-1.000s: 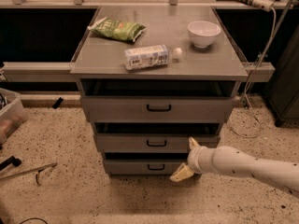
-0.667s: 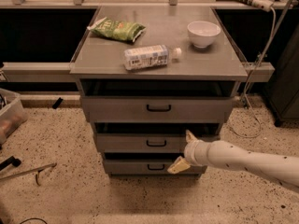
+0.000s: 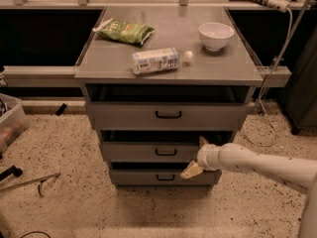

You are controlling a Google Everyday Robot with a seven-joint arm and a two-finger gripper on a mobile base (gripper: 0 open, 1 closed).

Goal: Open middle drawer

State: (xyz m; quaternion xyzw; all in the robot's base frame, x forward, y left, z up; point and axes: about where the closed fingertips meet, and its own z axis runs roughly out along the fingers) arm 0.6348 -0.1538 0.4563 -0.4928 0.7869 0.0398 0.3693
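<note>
Camera view, end effector (image 3: 196,156) fingers apart at middle drawer (image 3: 133,151) front, rt end hidden.

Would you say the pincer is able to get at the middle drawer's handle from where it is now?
Probably yes. The pincer, open, sits before the middle drawer, just right of its black handle, with nothing visible between them. A short move left should bring it there.

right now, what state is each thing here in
middle drawer, shut, handle untouched
top drawer, shut
bottom drawer, shut
gripper, open, at the middle drawer's right end
bottle, lying on its side, cap on
bowl, upright
snack bag, lying flat
</note>
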